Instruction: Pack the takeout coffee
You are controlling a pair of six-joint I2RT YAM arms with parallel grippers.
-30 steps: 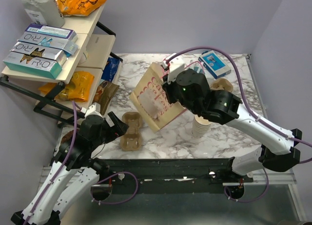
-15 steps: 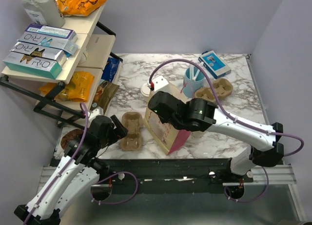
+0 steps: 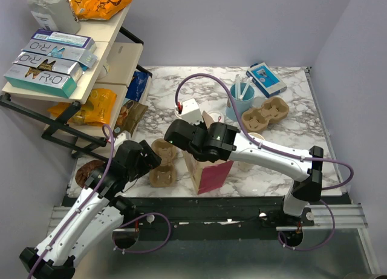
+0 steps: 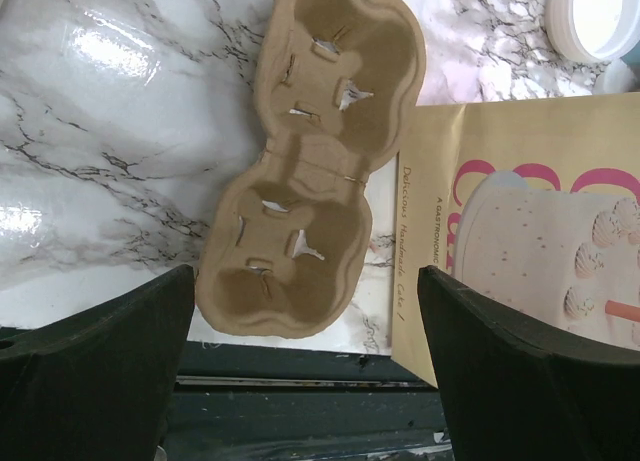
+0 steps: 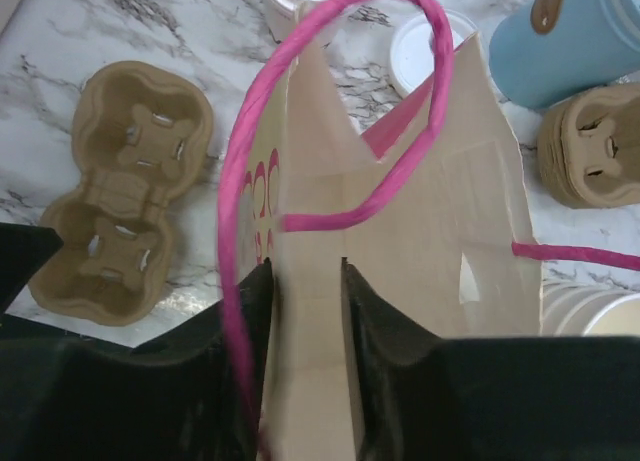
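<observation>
Right gripper [image 5: 305, 276], jaws partly apart, sits loosely astride the rim of the standing paper bag [image 5: 400, 231]. Bag looks placed; next, fetch the lidded takeout coffee [image 4: 598, 16] beyond it and lower it inside.

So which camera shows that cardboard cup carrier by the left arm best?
Left wrist: the cup carrier is large in the frame, both wells clear. Right wrist shows it whole but smaller; top external shows it small and far.
</observation>
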